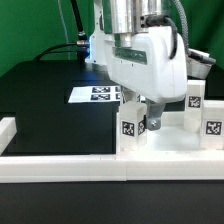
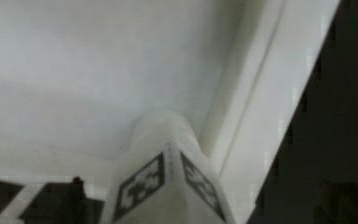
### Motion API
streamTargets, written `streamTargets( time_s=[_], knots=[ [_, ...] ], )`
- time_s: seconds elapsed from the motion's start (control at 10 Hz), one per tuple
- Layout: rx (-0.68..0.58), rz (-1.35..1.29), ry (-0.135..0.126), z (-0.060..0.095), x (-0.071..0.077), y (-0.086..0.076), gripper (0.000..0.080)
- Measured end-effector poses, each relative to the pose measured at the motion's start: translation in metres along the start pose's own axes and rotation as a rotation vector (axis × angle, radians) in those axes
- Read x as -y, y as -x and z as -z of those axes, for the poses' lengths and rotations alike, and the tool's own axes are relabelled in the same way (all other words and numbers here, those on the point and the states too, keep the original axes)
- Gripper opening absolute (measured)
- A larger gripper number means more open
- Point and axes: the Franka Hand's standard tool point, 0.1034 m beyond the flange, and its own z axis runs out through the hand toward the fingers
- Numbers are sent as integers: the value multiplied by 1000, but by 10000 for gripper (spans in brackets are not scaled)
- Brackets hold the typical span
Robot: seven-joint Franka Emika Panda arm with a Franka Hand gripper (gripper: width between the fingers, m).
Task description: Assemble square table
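Black matting covers the table you are working on, with a green backdrop filling the upper left of the exterior frame and a long low white border wall (image 1: 60, 165) running across the lower part. You can see the marker board (image 1: 98, 94) lying flat at centre left, just behind the arm. Your gripper (image 1: 147, 118) hangs low at frame centre, its fingers down among the white parts, and a tagged leg (image 1: 129, 118) stands upright just to their left; the fingers are open, not clamped on that leg. Two more tagged legs (image 1: 195, 97) (image 1: 212, 122) stand at the right edge, apart from each other. The square panel (image 1: 170, 140) lies flat in the lower right, against the border wall, and in the wrist view its broad white face (image 2: 105, 70) fills the upper left while a tagged leg (image 2: 167, 170) rises at bottom centre. Judge these parts as light, rigid plastic with a smooth, rather slippery surface. Take a leg across its flat sides near mid-height, squarely, so it does not twist as you carry it toward a corner socket.
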Motion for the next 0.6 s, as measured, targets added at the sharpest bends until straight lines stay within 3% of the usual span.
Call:
streamTargets(
  time_s=[0.2, 0.4, 0.6],
  knots=[
    [-8, 384, 21, 3, 1, -5, 649],
    [10, 418, 31, 2, -1, -3, 649],
    [9, 397, 31, 2, -1, -4, 393]
  ],
)
